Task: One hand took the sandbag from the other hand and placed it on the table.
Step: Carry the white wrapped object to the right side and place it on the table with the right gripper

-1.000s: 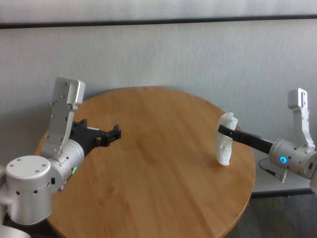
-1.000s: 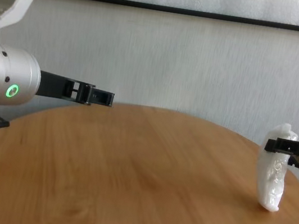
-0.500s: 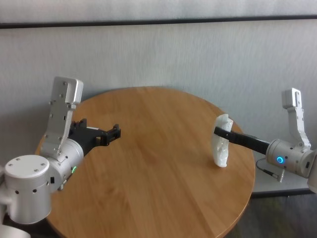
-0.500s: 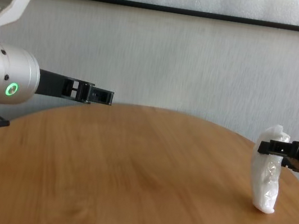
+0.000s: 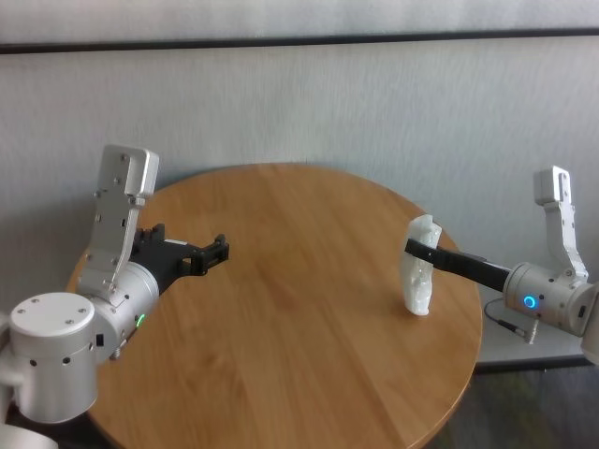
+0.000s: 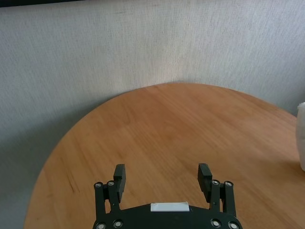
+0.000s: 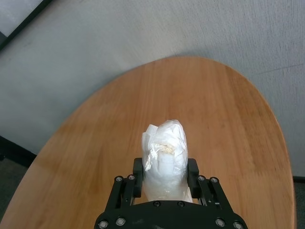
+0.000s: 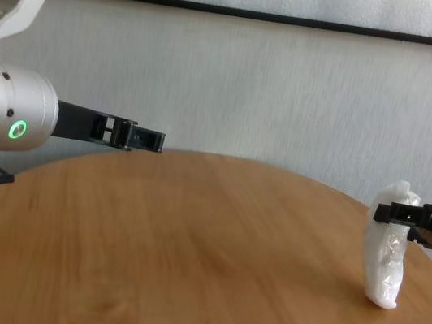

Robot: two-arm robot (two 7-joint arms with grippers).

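plain grey textured wall (image 5: 309, 103) behind, thin dark strip (image 5: 299, 39) running along it up top, dark floor (image 5: 524, 412) lower right

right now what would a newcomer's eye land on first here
First the white sandbag, standing on end near the right edge of the round table, clamped near its top by the right gripper. Next, the left gripper, fingers spread and holding nothing, above the table's left side.
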